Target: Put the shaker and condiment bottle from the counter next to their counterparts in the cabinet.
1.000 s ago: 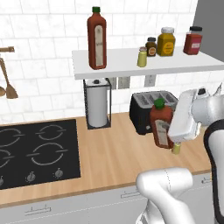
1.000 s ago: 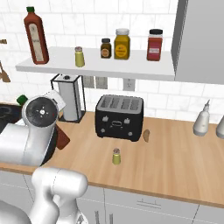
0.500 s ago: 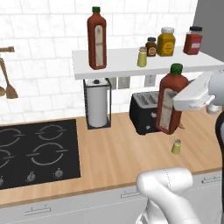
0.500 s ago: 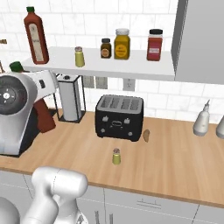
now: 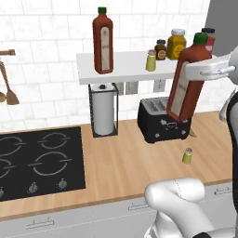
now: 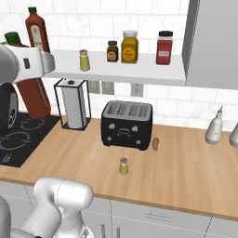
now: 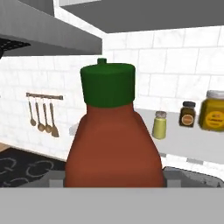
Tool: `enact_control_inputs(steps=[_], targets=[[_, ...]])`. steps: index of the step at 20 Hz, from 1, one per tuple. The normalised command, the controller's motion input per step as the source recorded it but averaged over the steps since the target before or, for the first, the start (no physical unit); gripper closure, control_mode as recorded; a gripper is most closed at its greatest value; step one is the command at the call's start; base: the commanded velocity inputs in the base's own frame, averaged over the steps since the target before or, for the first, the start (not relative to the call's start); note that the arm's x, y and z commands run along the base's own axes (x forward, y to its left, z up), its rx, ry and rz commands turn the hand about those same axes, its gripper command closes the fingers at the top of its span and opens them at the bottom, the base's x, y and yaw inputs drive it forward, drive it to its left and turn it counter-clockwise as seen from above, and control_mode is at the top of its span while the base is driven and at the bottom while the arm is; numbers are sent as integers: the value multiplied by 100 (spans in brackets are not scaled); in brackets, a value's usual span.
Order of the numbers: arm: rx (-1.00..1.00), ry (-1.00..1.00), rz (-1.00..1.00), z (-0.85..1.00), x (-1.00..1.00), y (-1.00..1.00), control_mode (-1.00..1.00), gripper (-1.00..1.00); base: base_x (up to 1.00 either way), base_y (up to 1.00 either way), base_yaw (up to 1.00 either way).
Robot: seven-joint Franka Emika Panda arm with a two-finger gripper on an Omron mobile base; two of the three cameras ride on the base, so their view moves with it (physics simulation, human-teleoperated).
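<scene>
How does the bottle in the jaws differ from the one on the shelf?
The held condiment bottle hangs tilted in the air above the counter, gripped near its shoulder; the shelf bottle stands upright on the cabinet board, untouched. Both are tall, reddish-brown, green-capped, with a pale label.

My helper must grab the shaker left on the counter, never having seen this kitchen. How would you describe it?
On the wooden counter, look in front of the black toaster. The shaker stands alone there: tiny, yellow-green, grey-capped; its twin sits on the white shelf above.
</scene>
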Motion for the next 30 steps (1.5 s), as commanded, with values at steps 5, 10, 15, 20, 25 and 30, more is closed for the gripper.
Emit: enact_control_inputs(steps=[5, 10, 15, 20, 25, 30], targets=[[20, 5, 1, -4, 11, 8, -100, 100, 0, 0, 0], [9, -2, 3, 17, 40, 3, -100, 100, 0, 0, 0], [0, -3, -2, 21, 46, 6, -100, 100, 0, 0, 0], [0, 0, -7, 0, 57, 6, -100, 100, 0, 0, 0], [0, 0, -4, 5, 35, 2, -100, 100, 0, 0, 0], [0, -2, 0, 12, 33, 17, -100, 100, 0, 0, 0]])
